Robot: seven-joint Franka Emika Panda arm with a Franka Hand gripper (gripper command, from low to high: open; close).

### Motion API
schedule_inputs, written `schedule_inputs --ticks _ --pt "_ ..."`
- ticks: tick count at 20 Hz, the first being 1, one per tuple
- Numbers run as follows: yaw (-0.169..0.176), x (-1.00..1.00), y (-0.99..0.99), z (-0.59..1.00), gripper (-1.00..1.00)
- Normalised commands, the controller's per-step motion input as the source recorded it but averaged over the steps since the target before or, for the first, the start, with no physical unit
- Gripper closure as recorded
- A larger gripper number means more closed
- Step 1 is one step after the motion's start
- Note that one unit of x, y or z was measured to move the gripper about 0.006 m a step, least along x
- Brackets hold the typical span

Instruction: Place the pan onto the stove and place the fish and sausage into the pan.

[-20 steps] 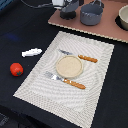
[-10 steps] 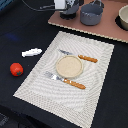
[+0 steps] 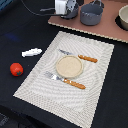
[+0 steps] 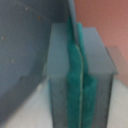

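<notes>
The hand (image 3: pixel 69 9) is at the stove (image 3: pixel 107 27) – fingers (image 4: pixel 80 85) pressed together, holding the pan by its rim; fish (image 3: pixel 31 52) and sausage (image 3: pixel 16 69) lie on the table (image 3: pixel 112 95).

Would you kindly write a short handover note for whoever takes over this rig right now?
Tool: at the stove's corner on the exterior view's left; in the wrist view its pads look pressed shut, with the pan's rim seemingly held.
Pan: seemingly the dark vessel in the tool's grip, at the stove's edge; too blurred to confirm.
Fish and sausage: on the dark table, on the exterior view's left of the placemat, apart from each other.
Done: nothing confirmed.
Left: seat the pan on the stove, then put in the fish and sausage.
</notes>
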Motion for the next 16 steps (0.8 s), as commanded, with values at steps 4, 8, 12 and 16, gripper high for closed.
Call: schedule_inputs --ticks 4,8,12,16 --pt "-0.053 0.06 0.26 1.00 -1.00" --pt "-0.047 -0.01 -0.08 0.95 -1.00" --pt "0.000 -0.06 -0.76 0.67 -1.00" --pt "0.000 -0.09 -0.98 0.41 -1.00"
